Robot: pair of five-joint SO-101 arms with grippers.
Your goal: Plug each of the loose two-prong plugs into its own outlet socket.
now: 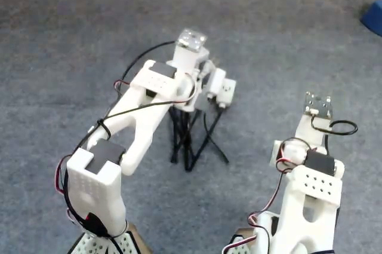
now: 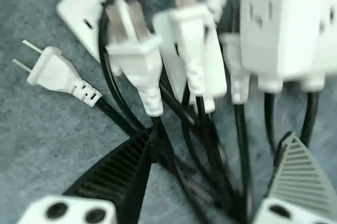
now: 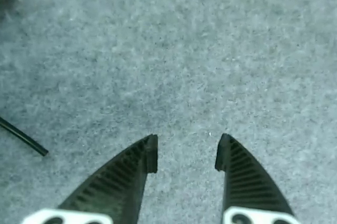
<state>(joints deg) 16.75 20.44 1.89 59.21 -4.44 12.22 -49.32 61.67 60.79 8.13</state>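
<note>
My left gripper (image 2: 220, 135) is open just above a tangle of white two-prong plugs on black cords. One loose plug (image 2: 52, 72) lies apart on the carpet with its prongs bare. Two more plugs (image 2: 138, 58) (image 2: 190, 39) lie side by side in the middle, prongs pointing away. A white outlet block (image 2: 281, 23) sits beside them and a flat white socket (image 2: 84, 9) lies farther off. In the high view the left arm (image 1: 158, 89) covers this cluster, with an outlet (image 1: 225, 91) showing beside it. My right gripper (image 3: 187, 139) is open over bare carpet with nothing between its fingers.
Black cords (image 1: 191, 140) trail from the cluster toward the arms' bases. A stretch of black cord (image 3: 21, 137) lies off to one side of the right gripper. Grey carpet (image 1: 71, 57) covers the floor, and a blue object (image 1: 373, 18) sits at the far right edge.
</note>
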